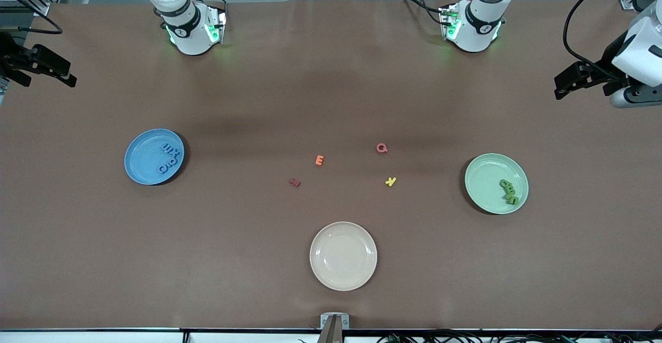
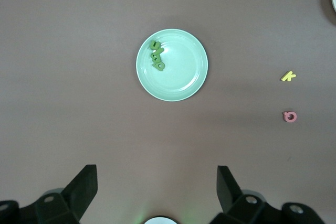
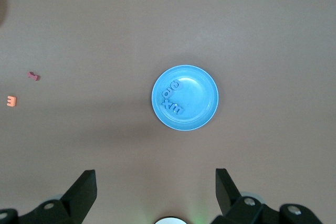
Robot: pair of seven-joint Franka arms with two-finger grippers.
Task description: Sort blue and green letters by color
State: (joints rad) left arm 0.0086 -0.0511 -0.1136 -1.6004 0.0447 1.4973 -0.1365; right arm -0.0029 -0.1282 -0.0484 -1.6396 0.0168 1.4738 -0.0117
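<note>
The left gripper [image 1: 561, 88] hung high at the left arm's end of the worktop [image 1: 331, 74], jaws spread wide and holding nothing; the right gripper [image 1: 64, 76] hung likewise at the right arm's end, also spread and empty. Both arms appeared to be waiting.

The blue letters [image 1: 171, 158] lay in the blue plate [image 1: 139, 169], packed in a curved row along the part of its rim toward the middle of the worktop. The row's long axis ran from nearer the front camera to farther from it, slanting slightly. The green letters [image 1: 509, 191] lay in the green plate [image 1: 483, 180], bunched in a short line that slanted the same general way, toward the plate's edge at the left arm's end. How each single letter faced could not be told.

By my judgement the sorting was complete, so the step in hand was only to stay clear: keep both grippers high and away from the plates so nothing got nudged.

Between the plates lay the orange E [image 1: 319, 160], pink Q [image 1: 381, 148], dark red letter [image 1: 294, 182] and yellow letter [image 1: 390, 181], and nearer the camera a cream plate [image 1: 343, 281], which looked empty.
</note>
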